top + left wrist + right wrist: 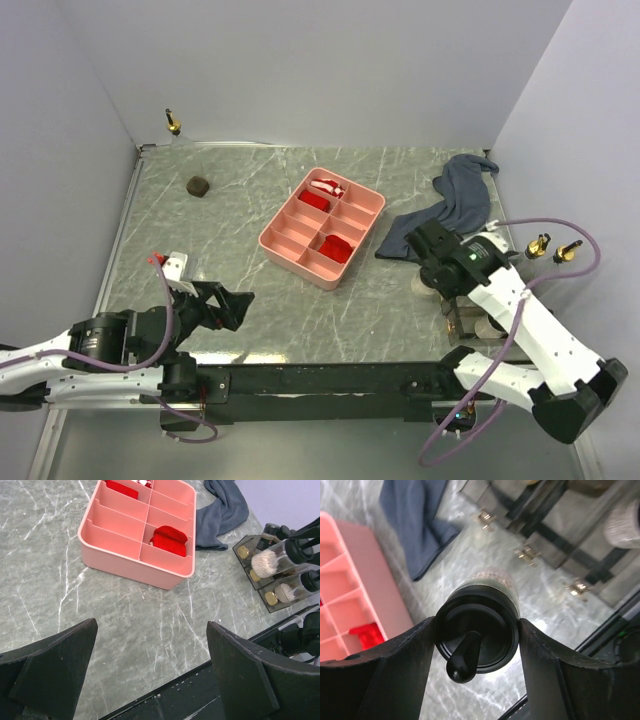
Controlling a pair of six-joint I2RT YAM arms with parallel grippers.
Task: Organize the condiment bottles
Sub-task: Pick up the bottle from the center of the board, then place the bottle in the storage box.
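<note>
**Black-capped bottle (479, 625) pinched in right gripper (477, 650)**

You've got it at the front-right of the grey-green marbled table (230, 220), just beside the clear rack (260, 582), with the cloth (460, 200) behind. Left gripper (151, 630) is spread wide over the near-left. Plain pale walls (300, 60) all round.

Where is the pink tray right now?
In the top view the pink tray sits mid-table, just left of the blue-grey cloth.

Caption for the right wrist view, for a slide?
Right gripper closed on a round black-capped bottle, pink divided plastic tray at left, blue-grey cloth behind.
</note>
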